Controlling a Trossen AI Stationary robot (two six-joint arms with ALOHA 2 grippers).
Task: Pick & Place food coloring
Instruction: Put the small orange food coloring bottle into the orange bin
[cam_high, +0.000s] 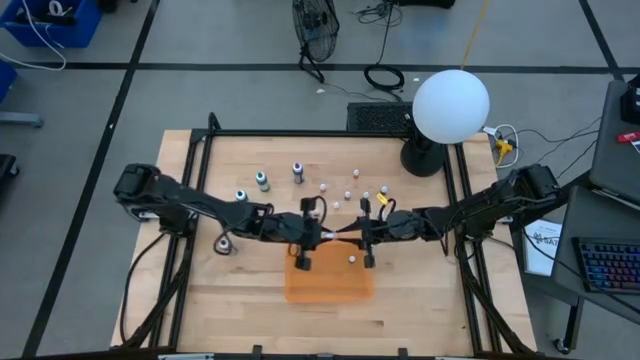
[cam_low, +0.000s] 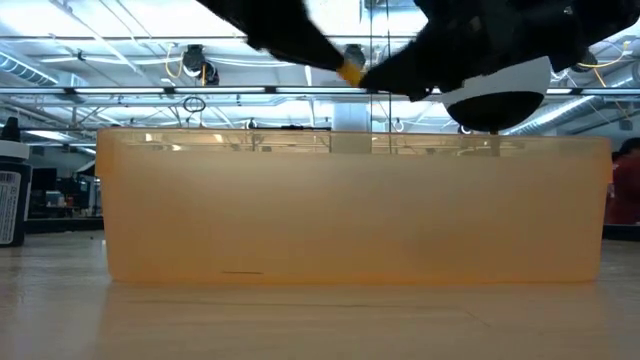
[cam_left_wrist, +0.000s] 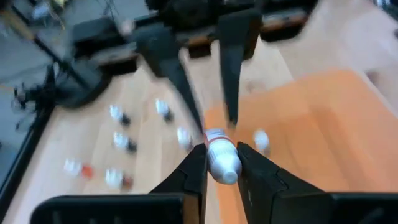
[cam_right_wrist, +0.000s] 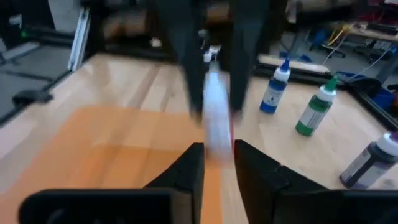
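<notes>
Two grippers, the left gripper and the right gripper, meet over the far edge of the orange bin on the wooden table. The low view shows the bin wall and a lit workshop behind. In the left wrist view the left gripper pinches the food coloring bottle tight. From the right wrist view I cannot tell whether the right gripper grips the bottle; I judge it should be clear before the bottle is lowered.

Two matte black jointed arms, chunky shoulder blocks near table's left and right edges. Black cables along links. Left hand and right hand: slim dark wedge fingers.
</notes>
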